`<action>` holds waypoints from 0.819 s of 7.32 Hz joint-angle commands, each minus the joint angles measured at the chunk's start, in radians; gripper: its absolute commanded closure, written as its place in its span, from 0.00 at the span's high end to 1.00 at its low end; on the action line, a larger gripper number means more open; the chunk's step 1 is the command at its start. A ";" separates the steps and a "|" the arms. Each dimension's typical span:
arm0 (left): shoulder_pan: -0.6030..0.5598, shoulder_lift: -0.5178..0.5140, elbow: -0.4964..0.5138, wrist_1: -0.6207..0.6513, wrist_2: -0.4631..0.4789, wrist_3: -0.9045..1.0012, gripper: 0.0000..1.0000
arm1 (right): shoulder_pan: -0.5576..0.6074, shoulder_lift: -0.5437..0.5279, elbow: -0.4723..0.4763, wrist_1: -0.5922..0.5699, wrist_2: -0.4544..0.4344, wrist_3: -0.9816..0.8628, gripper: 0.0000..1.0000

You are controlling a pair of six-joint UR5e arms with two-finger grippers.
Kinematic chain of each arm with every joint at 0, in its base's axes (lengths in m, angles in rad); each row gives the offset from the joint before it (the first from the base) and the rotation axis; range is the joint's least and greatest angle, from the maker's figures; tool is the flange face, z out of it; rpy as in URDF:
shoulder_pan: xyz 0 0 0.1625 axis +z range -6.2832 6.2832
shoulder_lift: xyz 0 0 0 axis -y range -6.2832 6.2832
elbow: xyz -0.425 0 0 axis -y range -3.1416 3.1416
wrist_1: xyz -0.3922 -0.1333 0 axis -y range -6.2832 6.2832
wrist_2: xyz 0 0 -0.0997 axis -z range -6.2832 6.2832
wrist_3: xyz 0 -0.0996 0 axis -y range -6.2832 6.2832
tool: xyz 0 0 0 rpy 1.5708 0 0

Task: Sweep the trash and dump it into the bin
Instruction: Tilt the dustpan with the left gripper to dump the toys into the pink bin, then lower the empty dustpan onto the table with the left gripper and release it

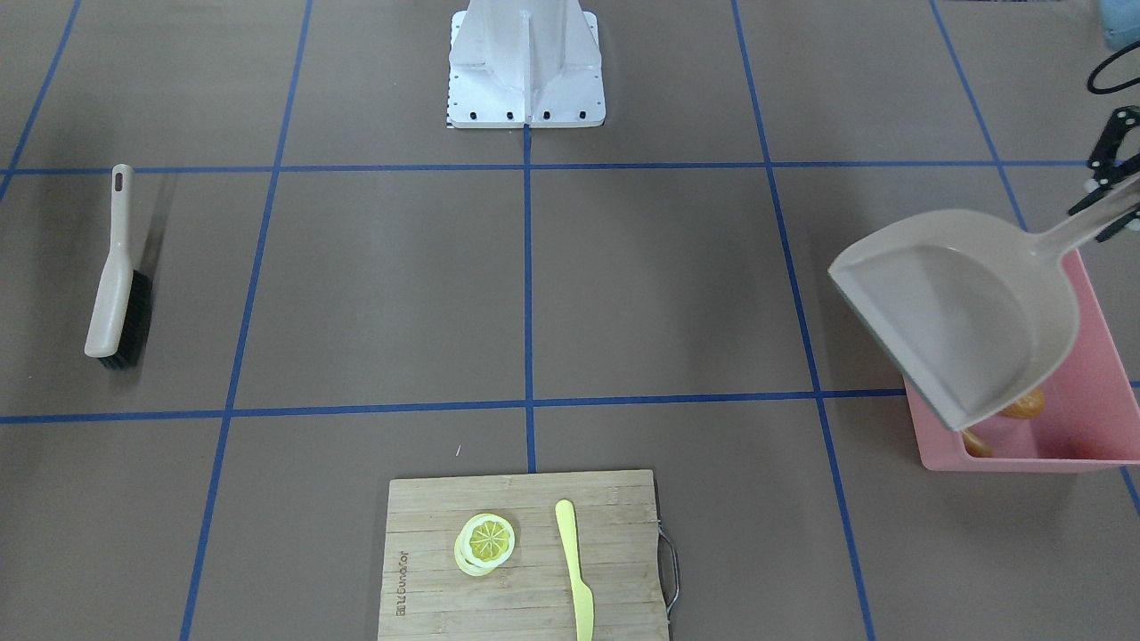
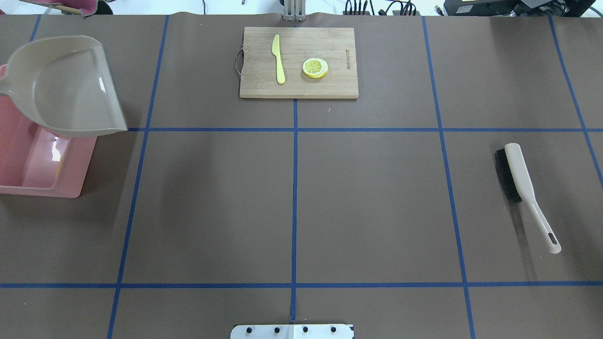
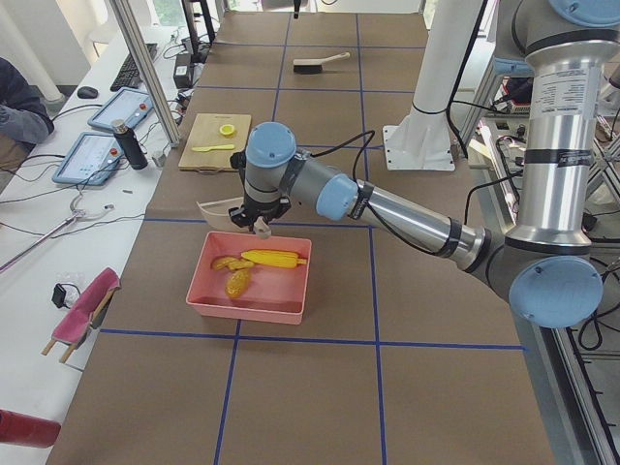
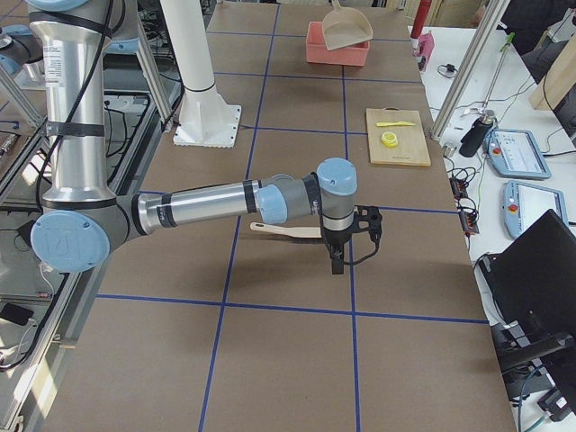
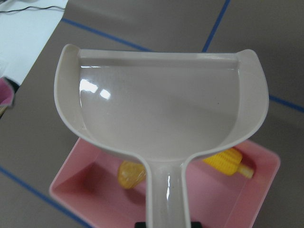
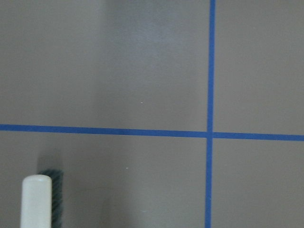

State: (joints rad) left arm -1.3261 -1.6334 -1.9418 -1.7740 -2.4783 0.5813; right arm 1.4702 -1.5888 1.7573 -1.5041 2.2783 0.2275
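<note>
The pink bin (image 1: 1104,356) stands at the table's end on my left side. In it lie a yellow corn cob (image 3: 274,258), a brown lump (image 3: 238,283) and a tan ginger root (image 3: 229,263). The corn cob (image 5: 228,161) also shows in the left wrist view. My left gripper (image 1: 1109,200) is shut on the handle of the beige dustpan (image 1: 953,312). It holds the empty pan tilted above the bin's far part. My right gripper (image 4: 335,259) hangs over the table beside the brush (image 4: 283,230); it is open.
The beige brush (image 2: 518,174) with black bristles lies flat on the table on my right side. A wooden cutting board (image 2: 330,87) at the far middle holds a lemon slice (image 2: 314,67) and a yellow-green knife (image 2: 278,59). The white post stands at the near edge.
</note>
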 commanded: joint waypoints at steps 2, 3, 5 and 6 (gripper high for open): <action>0.345 -0.063 -0.002 -0.226 0.155 -0.311 0.00 | 0.073 0.001 -0.056 -0.022 0.086 -0.027 1.00; 0.440 -0.097 0.007 -0.240 0.180 -0.334 0.00 | 0.071 0.003 -0.091 -0.010 0.101 -0.014 1.00; 0.561 -0.141 0.043 -0.289 0.275 -0.334 0.00 | 0.073 -0.001 -0.093 -0.010 0.118 -0.010 1.00; 0.594 -0.173 0.085 -0.341 0.320 -0.331 0.00 | 0.029 0.015 -0.132 0.007 0.090 -0.010 1.00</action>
State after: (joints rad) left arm -0.7904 -1.7713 -1.8969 -2.0612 -2.2140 0.2503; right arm 1.5314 -1.5866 1.6565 -1.5101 2.3866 0.2157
